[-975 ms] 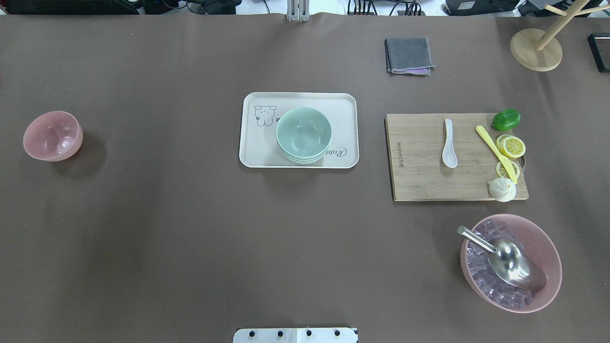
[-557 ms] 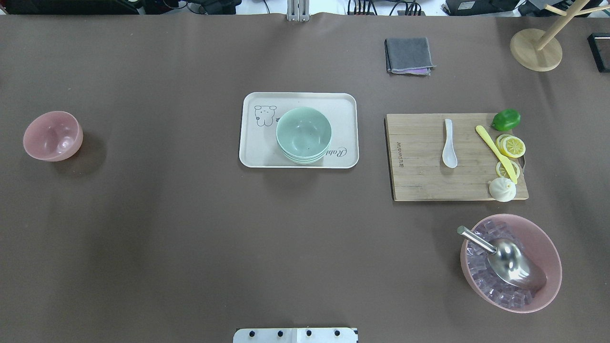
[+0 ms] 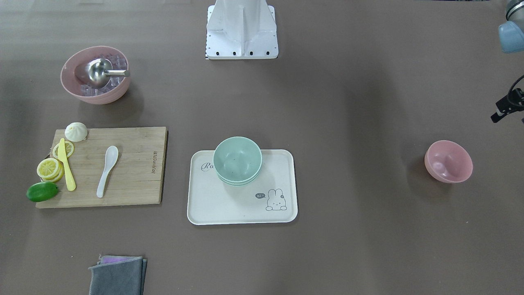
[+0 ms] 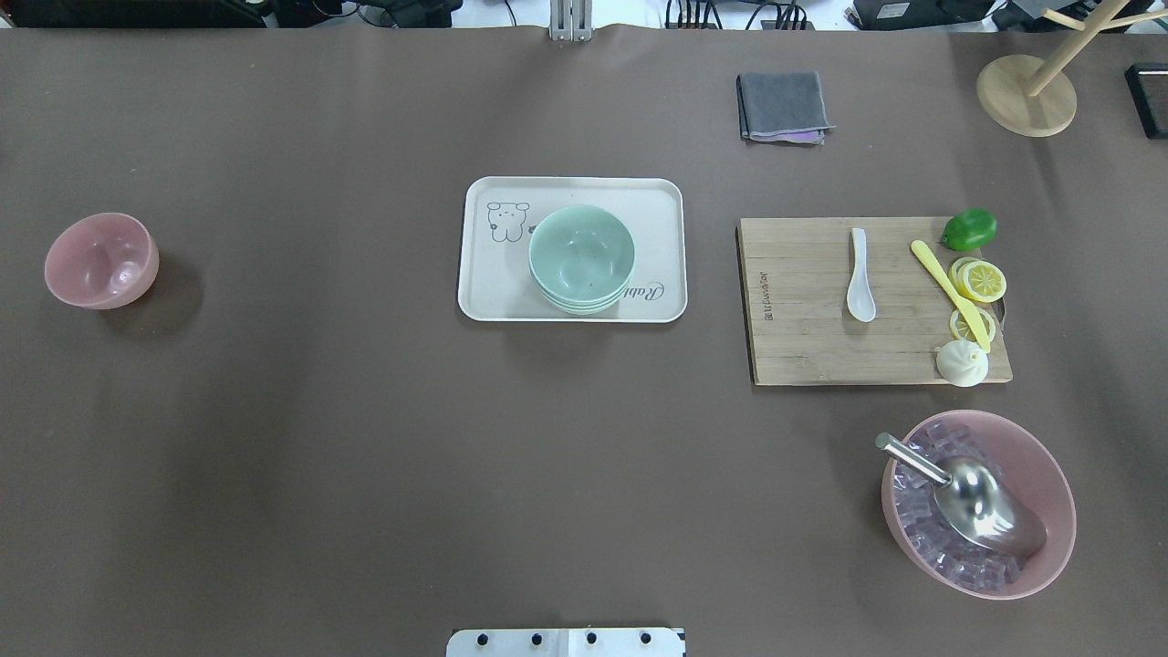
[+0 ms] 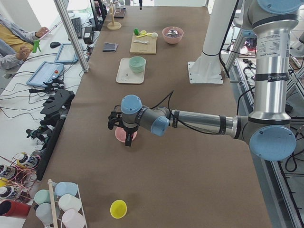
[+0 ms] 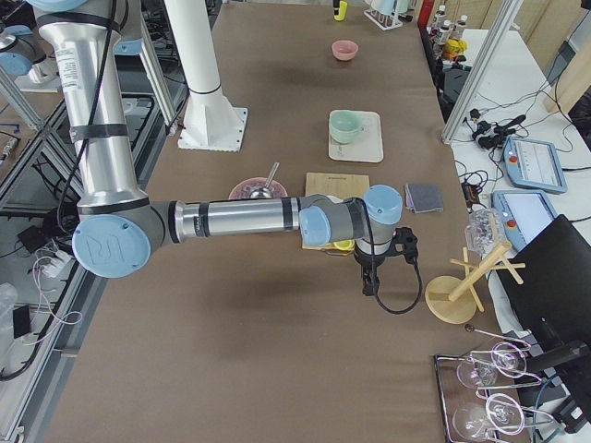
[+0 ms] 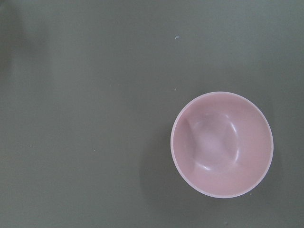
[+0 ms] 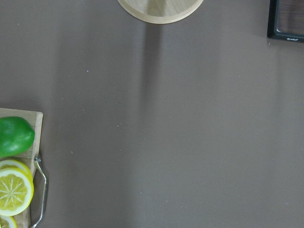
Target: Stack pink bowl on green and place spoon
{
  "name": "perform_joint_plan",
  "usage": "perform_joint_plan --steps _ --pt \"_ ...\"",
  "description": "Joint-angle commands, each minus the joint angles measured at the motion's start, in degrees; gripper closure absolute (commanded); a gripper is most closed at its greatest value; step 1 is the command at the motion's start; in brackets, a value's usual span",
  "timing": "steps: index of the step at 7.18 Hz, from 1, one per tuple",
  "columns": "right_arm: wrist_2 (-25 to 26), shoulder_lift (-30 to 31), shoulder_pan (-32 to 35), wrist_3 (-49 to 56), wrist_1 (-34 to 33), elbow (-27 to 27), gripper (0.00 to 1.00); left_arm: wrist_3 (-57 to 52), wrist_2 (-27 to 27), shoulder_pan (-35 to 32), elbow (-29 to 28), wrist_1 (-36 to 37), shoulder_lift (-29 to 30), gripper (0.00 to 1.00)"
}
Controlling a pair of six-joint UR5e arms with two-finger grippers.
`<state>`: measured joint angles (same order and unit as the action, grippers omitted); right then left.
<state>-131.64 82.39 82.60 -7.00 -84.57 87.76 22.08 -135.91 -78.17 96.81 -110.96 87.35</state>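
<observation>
The small pink bowl (image 4: 100, 260) stands empty at the table's far left; it also shows in the left wrist view (image 7: 222, 144) and the front view (image 3: 448, 161). Stacked green bowls (image 4: 581, 258) sit on the white tray (image 4: 657, 196) at the centre. The white spoon (image 4: 859, 278) lies on the wooden cutting board (image 4: 803, 351). My left gripper (image 5: 126, 141) hangs above the pink bowl; it is open. My right gripper (image 6: 368, 281) hangs beyond the board's right end; I cannot tell its state. Neither wrist view shows fingers.
A lime (image 4: 969, 229), lemon slices (image 4: 979, 280), a yellow knife (image 4: 949, 294) and a bun (image 4: 962, 363) sit at the board's right end. A large pink bowl (image 4: 1058, 511) holds ice and a metal scoop (image 4: 981, 506). A grey cloth (image 4: 783, 106) and a wooden stand (image 4: 1025, 96) are at the back.
</observation>
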Motion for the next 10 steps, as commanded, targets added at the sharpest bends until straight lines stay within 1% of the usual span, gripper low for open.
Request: perform_joint_plan --steps 1,4,5,6,7,8,9,10 --pt "0.06 -0.29 -0.16 0.06 0.02 -0.92 0.0 0.07 0.11 0.03 0.03 0.04 0.28 0.02" --pt "-0.02 0.06 -0.42 0.06 0.02 -0.49 0.0 -0.02 -0.41 0.12 0.57 0.04 0.19 0.02" --pt "0.06 -0.21 -1.82 0.06 0.1 -0.4 0.0 0.15 -0.41 0.12 0.48 0.04 0.36 0.02" --pt "-0.63 -0.12 -2.18 -0.38 0.11 0.82 0.0 0.15 -0.41 0.21 0.05 0.13 0.71 0.02" --pt "-4.47 -0.12 -3.14 -6.65 0.11 2.48 0.0 0.15 -0.15 1.69 -0.57 0.21 1.85 0.02" --pt "-5.81 -0.12 -5.59 -14.72 1.32 6.42 0.0 -0.02 0.11 2.14 -1.36 0.21 2.29 0.02" --pt "-5.56 -0.12 -10.31 -21.93 4.29 9.59 0.0 -0.11 0.03 2.14 -3.54 0.04 4.04 0.02" --pt "-2.34 -0.73 -14.53 -26.79 8.76 10.06 0.0 -0.11 0.03 2.23 -6.69 -0.05 6.75 0.02"
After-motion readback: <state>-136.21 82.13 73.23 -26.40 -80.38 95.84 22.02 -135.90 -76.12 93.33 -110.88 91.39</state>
